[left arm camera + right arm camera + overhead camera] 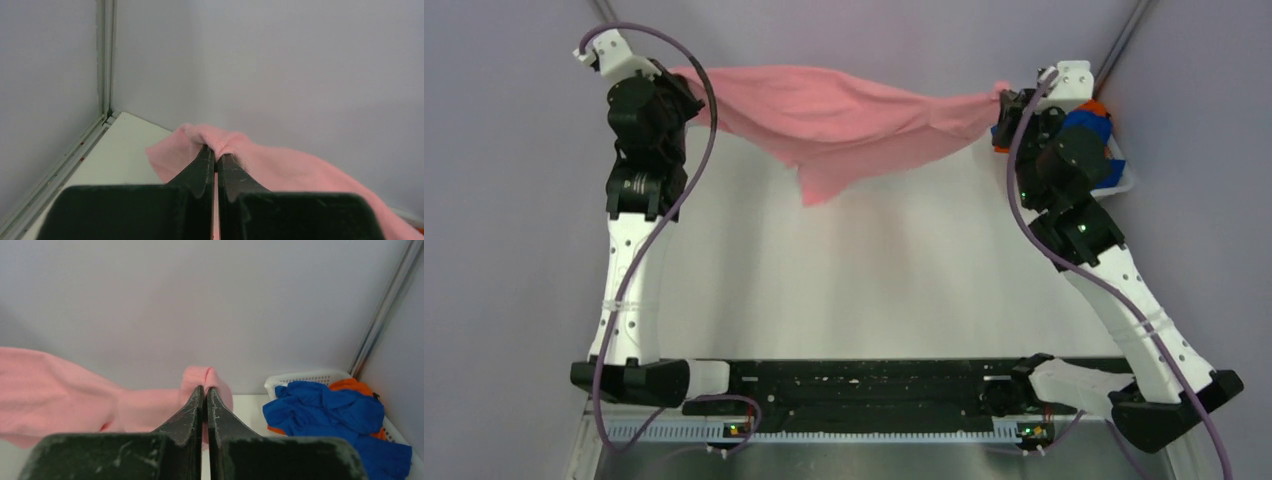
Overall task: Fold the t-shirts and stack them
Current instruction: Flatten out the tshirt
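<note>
Pink t-shirt [834,120] stretched between both arms at 12 o'clock of the top view, middle sagging above the table [874,290]; left gripper [216,151] clamped tight on its 10 o'clock end; right gripper [205,390] pinched closed on its 2 o'clock end; blue t-shirt [325,410] piled over orange t-shirt [352,386] in white basket [300,377], at 3 o'clock of the right gripper
</note>
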